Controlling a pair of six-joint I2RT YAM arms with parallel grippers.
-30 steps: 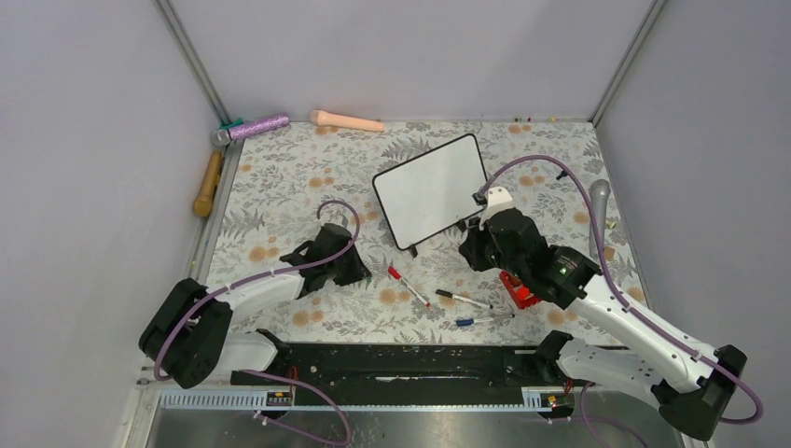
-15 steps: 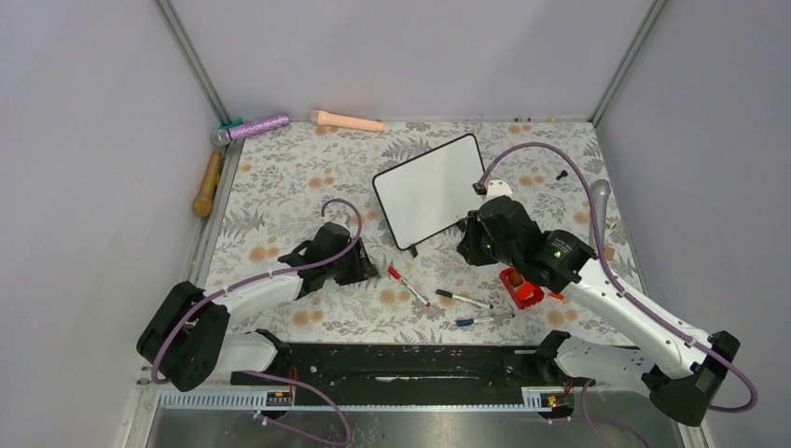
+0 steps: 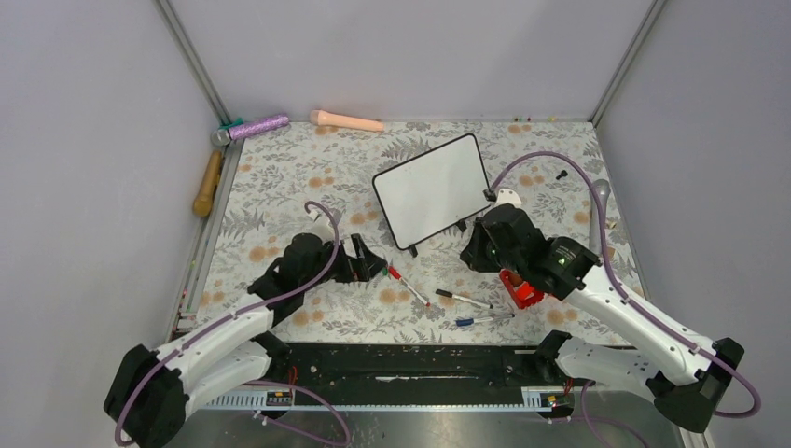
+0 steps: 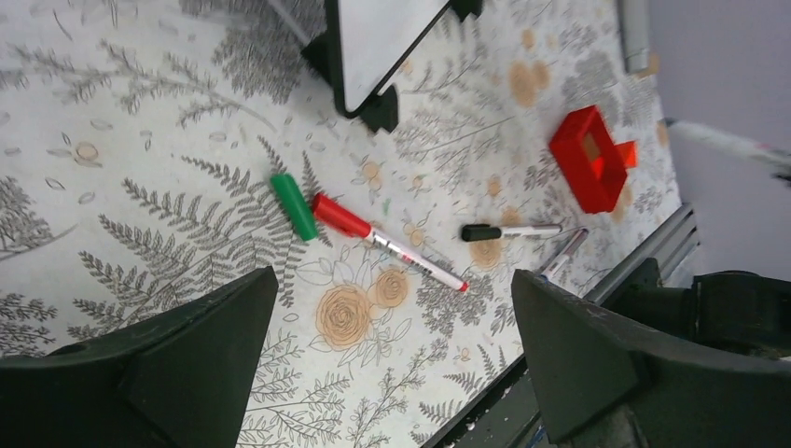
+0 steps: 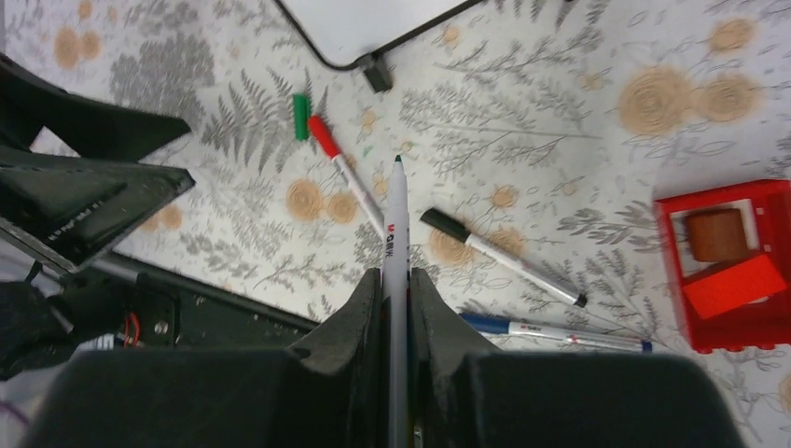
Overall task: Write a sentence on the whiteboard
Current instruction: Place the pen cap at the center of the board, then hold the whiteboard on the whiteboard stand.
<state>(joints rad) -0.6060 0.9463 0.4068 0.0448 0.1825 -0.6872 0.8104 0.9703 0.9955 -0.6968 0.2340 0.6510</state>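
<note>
mid-table, the whiteboard (image 3: 431, 189) slants lengthwise toward far-right; right gripper (image 5: 395, 285) pinches a marker (image 5: 395, 215), left gripper (image 4: 394, 278) spread.

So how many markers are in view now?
4. A red-capped one lies in front of the whiteboard, a black-capped one right of it, a blue one nearer still, and the right pincer grips an uncapped marker. Others may be hidden.

Grey ferns and orange roses pattern the worktop (image 3: 280, 177). The whiteboard (image 3: 432, 189) is glossy white, framed black. Toward the near edge lie a red-capped pen (image 4: 387, 245) (barrel white), a green cap (image 4: 294, 206), a black-capped pen (image 5: 499, 255), a blue pen (image 5: 550, 332) and a red box (image 4: 583, 173). The marker (image 5: 395, 233) is white, tipped green.
</note>
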